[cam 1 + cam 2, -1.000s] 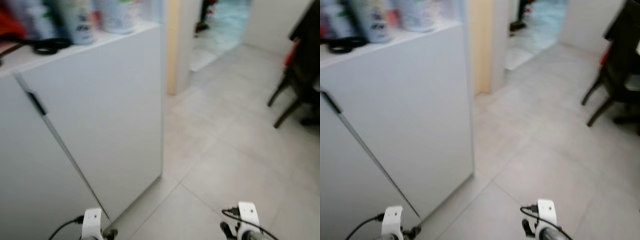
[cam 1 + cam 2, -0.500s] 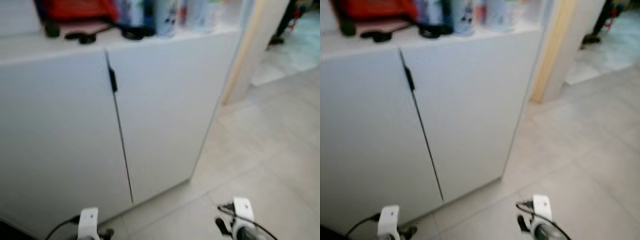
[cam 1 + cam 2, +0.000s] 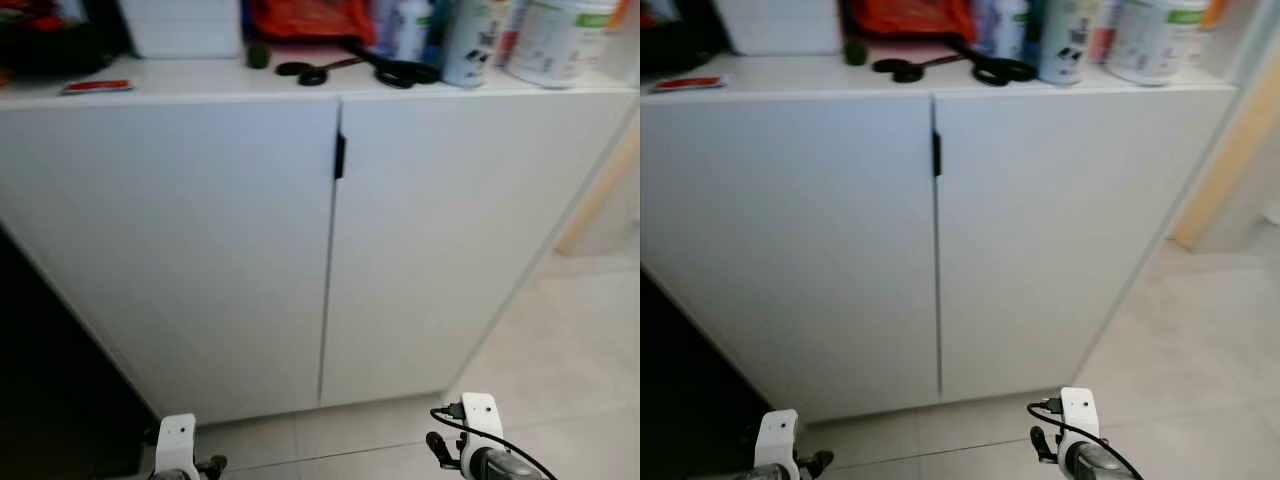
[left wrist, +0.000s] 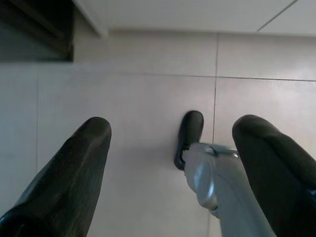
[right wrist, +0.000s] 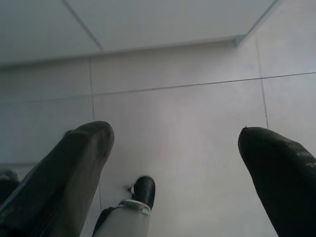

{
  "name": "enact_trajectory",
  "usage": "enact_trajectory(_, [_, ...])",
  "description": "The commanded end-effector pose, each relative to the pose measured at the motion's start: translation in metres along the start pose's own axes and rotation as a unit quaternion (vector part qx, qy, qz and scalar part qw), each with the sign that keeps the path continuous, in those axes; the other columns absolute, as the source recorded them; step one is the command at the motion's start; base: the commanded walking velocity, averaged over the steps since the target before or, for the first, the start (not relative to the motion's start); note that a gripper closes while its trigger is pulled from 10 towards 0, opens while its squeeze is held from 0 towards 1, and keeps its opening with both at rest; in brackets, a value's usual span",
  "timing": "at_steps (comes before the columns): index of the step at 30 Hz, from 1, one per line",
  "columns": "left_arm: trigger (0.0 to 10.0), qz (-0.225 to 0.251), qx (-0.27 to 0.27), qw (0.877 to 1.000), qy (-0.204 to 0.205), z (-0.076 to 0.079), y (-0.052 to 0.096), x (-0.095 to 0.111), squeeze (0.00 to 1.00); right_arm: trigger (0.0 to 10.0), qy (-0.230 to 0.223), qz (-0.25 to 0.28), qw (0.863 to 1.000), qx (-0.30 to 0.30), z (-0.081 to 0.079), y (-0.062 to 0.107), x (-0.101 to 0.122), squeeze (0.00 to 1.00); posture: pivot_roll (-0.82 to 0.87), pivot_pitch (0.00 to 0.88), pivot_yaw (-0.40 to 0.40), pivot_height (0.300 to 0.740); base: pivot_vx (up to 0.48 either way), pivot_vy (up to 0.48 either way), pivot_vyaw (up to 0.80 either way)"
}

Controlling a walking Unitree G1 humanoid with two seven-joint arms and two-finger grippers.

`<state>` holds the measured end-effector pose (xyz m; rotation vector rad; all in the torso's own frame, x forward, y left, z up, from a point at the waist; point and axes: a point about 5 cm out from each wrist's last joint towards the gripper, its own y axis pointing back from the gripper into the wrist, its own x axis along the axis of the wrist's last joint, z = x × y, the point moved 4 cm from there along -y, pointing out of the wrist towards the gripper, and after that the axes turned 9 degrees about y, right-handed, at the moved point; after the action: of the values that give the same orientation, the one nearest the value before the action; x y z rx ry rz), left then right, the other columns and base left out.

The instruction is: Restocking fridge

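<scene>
Nearest, both arms hang idle low at 6 o'clock: the left tool (image 4: 168, 148) and the right tool (image 5: 173, 153) each hold their black fingers wide apart with nothing between them, pointing down at the pale tiled floor (image 3: 560, 340). Ahead at 12 o'clock stands a white two-door cabinet (image 3: 200, 230), doors shut, a small black handle (image 3: 340, 156) at the seam. Farthest, on the counter (image 3: 180, 75): black scissors (image 3: 385, 68), a red packet (image 3: 310, 15), several tubs and cans (image 3: 470, 40). The dark side of the fridge can be made out at the left, beside the cabinet.
</scene>
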<state>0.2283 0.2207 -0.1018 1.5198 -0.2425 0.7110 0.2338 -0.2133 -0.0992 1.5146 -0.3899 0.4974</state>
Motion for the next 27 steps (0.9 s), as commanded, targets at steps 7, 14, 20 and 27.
enact_trajectory(7, [10.0,-0.007,0.004,1.000,0.005,-0.0031,0.0004,-0.0035,0.00,10.0,0.005,-0.004,1.000,0.002,-0.0010,-0.0001,-0.0014,0.00,0.00,0.000,-0.058,0.740,0.000,0.000,0.80])
enact_trajectory(14, [10.0,-0.008,0.002,1.000,0.004,-0.0025,0.0005,-0.0051,0.00,10.0,-0.010,-0.008,1.000,-0.009,0.0007,0.0000,-0.0045,0.00,0.00,0.000,-0.056,0.740,0.000,0.000,0.53])
enact_trajectory(20, [10.0,-0.014,0.002,1.000,0.001,-0.0033,0.0007,-0.0076,0.00,10.0,-0.017,-0.009,1.000,-0.010,-0.0002,0.0000,-0.0066,0.00,0.00,0.000,-0.049,0.740,0.000,0.000,0.00])
enact_trajectory(27, [10.0,-0.022,0.005,1.000,0.001,-0.0042,0.0009,-0.0110,0.00,10.0,-0.016,-0.011,1.000,-0.005,-0.0015,0.0000,-0.0085,0.00,0.01,0.000,-0.047,0.740,0.000,0.160,0.00])
